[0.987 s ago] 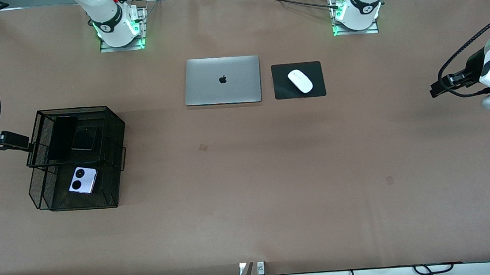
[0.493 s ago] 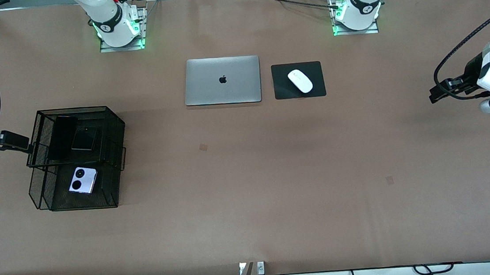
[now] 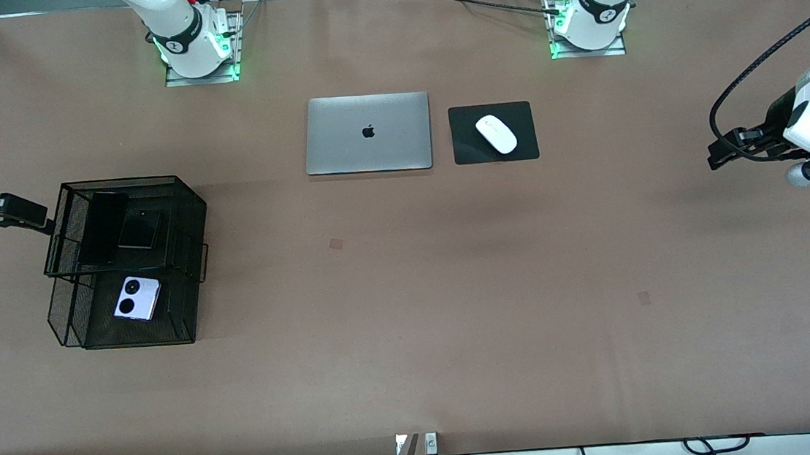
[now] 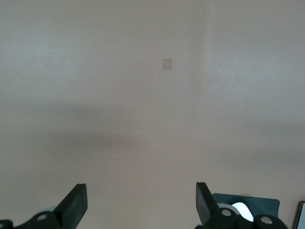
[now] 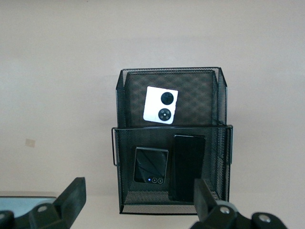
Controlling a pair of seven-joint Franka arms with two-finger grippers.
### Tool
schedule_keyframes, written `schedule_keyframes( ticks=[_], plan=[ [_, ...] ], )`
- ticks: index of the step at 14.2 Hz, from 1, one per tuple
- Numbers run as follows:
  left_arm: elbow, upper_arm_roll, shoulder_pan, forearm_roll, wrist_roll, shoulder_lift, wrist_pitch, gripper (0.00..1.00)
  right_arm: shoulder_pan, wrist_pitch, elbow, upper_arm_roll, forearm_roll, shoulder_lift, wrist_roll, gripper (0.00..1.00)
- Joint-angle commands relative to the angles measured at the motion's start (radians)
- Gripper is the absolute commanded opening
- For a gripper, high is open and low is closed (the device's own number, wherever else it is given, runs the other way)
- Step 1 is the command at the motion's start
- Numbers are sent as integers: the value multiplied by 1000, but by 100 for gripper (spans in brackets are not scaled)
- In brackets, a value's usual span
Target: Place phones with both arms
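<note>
Front view. All three phones already lie in the black mesh organizer (image 3: 128,263) at the middle left of the frame, so you can judge the placing as done or nearly so. The long black slab phone (image 3: 103,226) and the black flip phone (image 3: 141,229) sit side by side on its raised upper tier; the lavender phone (image 3: 137,298), two camera circles up, lies on the lower tier. The tiers keep each phone apart and reachable from above.

The right gripper (image 3: 15,212), at the left edge beside the organizer, has its fingers spread wide and holds nothing; the left gripper (image 3: 728,147), at the right edge over bare worktop (image 3: 454,289), is likewise wide open and empty — both arms wait.

The only mark you can read is the apple logo on the closed silver laptop (image 3: 367,133), upper centre; the white mouse (image 3: 496,134) on its black pad (image 3: 464,152) shows none.
</note>
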Motion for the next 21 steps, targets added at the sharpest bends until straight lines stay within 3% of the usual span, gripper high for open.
schedule_keyframes(
  ticks=[1, 4, 9, 21],
  plan=[
    [25, -6, 10, -16, 31, 12, -7, 100, -53, 9, -30, 60, -19, -31, 17, 100],
    [25, -8, 12, -18, 31, 13, -7, 100, -52, 7, -43, 63, -26, -38, 20, 100],
    [25, -6, 17, -37, 32, 13, -7, 100, -53, 90, -253, 69, -48, -173, 21, 100],
    [25, -6, 18, -37, 61, 13, -7, 100, -55, 32, -199, 71, -48, -163, 3, 100]
  ],
)
